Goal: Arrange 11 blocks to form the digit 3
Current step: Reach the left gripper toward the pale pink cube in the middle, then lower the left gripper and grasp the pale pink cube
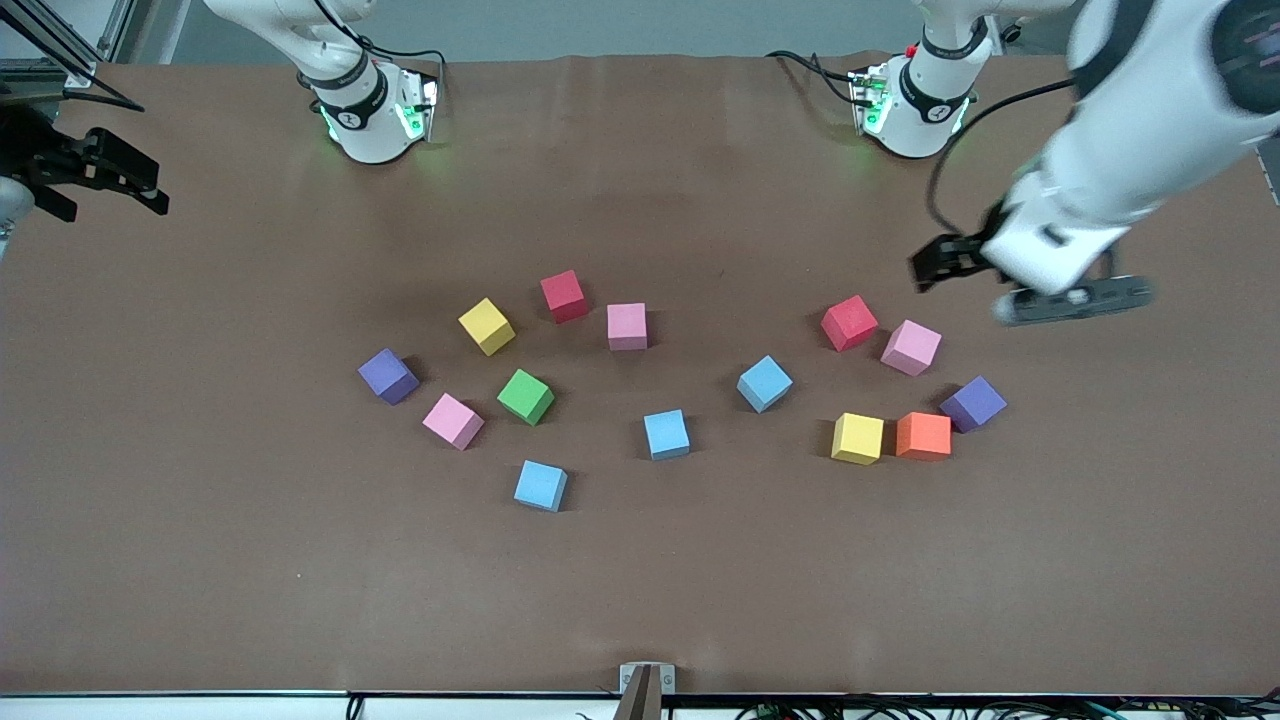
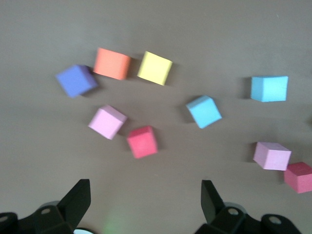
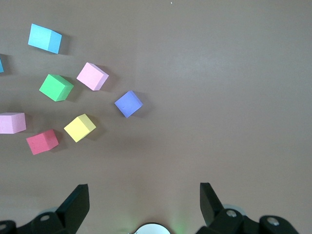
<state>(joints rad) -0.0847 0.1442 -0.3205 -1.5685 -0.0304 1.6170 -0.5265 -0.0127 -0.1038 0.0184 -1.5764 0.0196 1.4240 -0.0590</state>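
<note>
Fourteen foam cubes lie scattered, none touching except one pair, on the brown worktop [image 1: 200, 560]; no digit is formed. Toward the right arm's end: a purple cube [image 1: 388, 376], a pink cube [image 1: 453, 420] just nearer the front camera than it, a green cube [image 1: 526, 396], a yellow cube [image 1: 487, 326], a red cube [image 1: 564, 296] farthest from the camera, another pink cube [image 1: 627, 326] beside the red one, and a light blue cube [image 1: 541, 485] nearest the camera. Near the middle sit two more light blue cubes [image 1: 666, 434] [image 1: 765, 383], apart from each other. Toward the left arm's end: a second red cube [image 1: 849, 322] close beside a third pink cube [image 1: 911, 347], a second yellow cube [image 1: 858, 438] with an orange cube [image 1: 924, 436] just beside it, and a second purple cube [image 1: 973, 403] touching or nearly touching the orange one's corner. The left gripper [image 1: 945, 262] hangs in the air over bare worktop near the red and pink pair, jaws wide and holding nothing. The right gripper [image 1: 100, 175] waits in the air at the right arm's edge of the worktop, well apart from every cube, jaws wide and holding nothing.
</note>
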